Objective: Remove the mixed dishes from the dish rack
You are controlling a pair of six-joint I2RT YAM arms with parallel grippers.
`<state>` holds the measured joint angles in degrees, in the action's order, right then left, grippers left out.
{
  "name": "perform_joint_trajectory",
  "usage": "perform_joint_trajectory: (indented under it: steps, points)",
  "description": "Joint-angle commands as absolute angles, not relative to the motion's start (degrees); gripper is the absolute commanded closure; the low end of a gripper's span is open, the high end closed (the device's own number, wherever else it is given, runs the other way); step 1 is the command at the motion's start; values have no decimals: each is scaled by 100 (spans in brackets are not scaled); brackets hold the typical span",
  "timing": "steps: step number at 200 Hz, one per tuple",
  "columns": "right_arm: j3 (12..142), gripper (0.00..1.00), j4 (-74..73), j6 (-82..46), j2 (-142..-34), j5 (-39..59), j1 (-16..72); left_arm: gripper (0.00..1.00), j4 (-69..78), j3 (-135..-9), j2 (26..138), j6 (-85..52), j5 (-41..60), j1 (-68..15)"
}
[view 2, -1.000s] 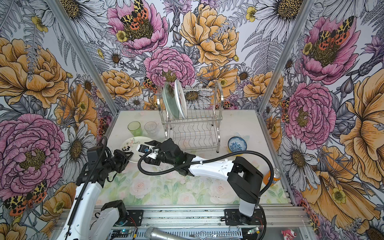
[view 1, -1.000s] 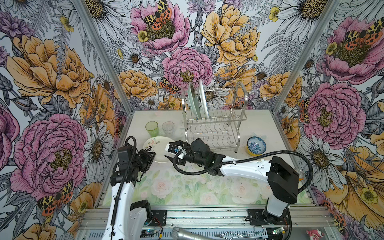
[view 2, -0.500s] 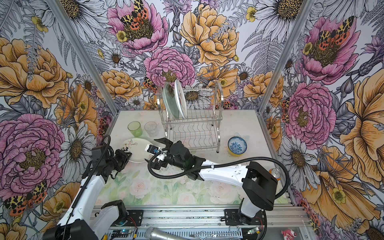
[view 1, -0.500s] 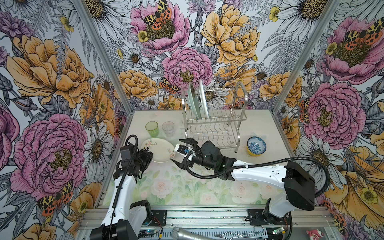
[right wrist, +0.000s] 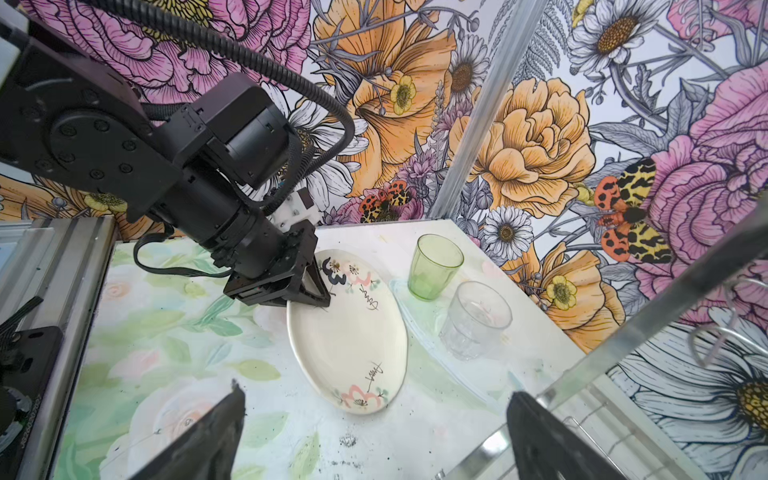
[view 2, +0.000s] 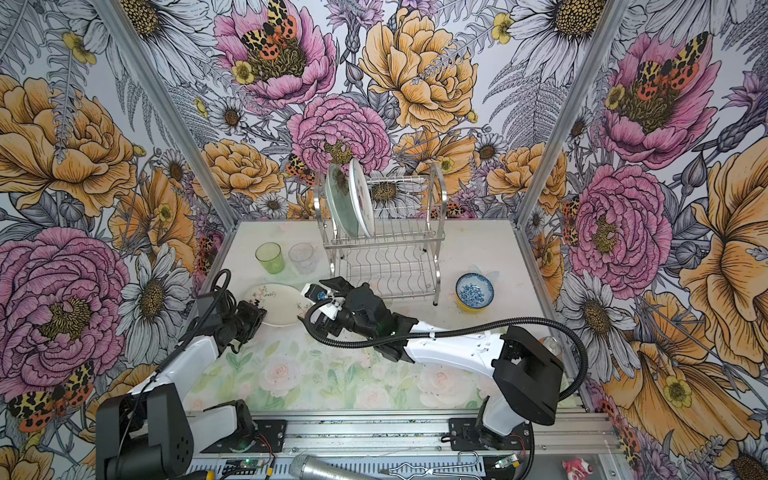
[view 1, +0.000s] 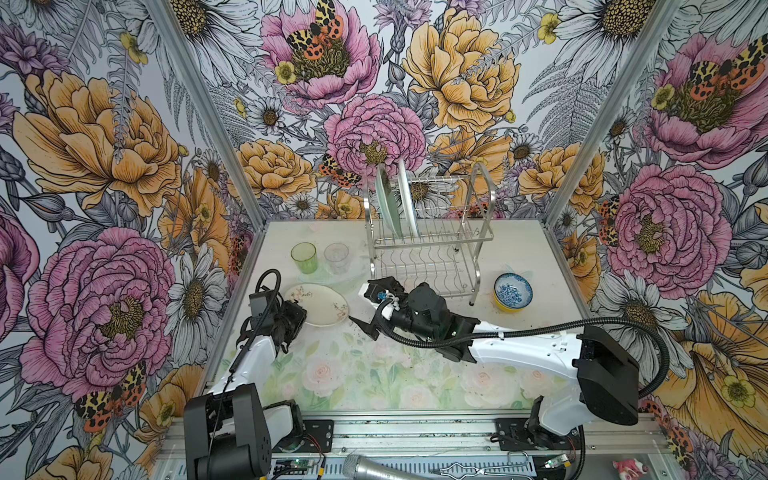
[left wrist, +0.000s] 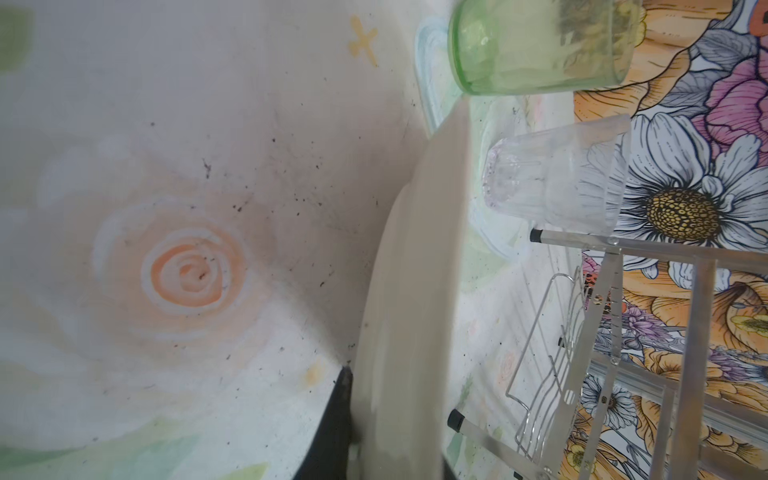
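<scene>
The left gripper (right wrist: 318, 291) pinches the rim of the cream plate (right wrist: 349, 345) held tilted just above the bench (right wrist: 166, 332); the right gripper (view 1: 360, 304) hangs spread wide just beside it, empty.

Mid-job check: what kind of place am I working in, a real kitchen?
Probably a staged robot booth, not a kitchen: floral-print walls on aluminium posts, arms mounted on a metal rail, one dish rack.

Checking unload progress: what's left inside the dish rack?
Dish rack upper tier: pale green plate and white plate, upright. Lower shelf looks bare; the right end effector covers its near-left corner.
</scene>
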<state>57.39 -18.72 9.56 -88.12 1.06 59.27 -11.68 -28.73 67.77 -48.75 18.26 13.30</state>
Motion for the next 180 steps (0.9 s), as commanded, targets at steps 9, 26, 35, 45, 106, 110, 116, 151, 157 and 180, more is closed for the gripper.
perform_joint_trajectory:
  steps: [9,26,35,45,106,110,116,151,157,180]
  points:
    - [5705,1,-1855,865,-8443,238,5889,100,-387,-3078,7140,-4696,1747,1312]
    - [5645,1,-1854,819,-8396,232,5873,100,-375,-3175,7441,-4699,1755,1275]
    - [5632,0,-1854,786,-8378,193,5862,100,-350,-3229,7580,-4702,1792,1253]
    - [5602,0,-1858,740,-8359,117,5847,100,-333,-3268,7707,-4730,1817,1223]
    - [5394,0,-1898,723,-8133,0,5753,63,-343,-3248,8030,-4744,1877,1099]
    - [5372,0,-1905,726,-8120,-7,5751,62,-337,-3236,8041,-4748,1881,1096]
    - [5338,0,-1911,708,-8092,-24,5744,60,-340,-3223,8055,-4765,1887,1090]
    - [5205,1,-1924,663,-8002,-59,5714,48,-325,-3130,8018,-4814,1865,1071]
    - [5180,1,-1930,651,-7978,-61,5705,48,-325,-3131,7996,-4815,1871,1072]
    - [5120,1,-1984,533,-7900,-101,5667,31,-460,-3170,7864,-4746,1837,1072]
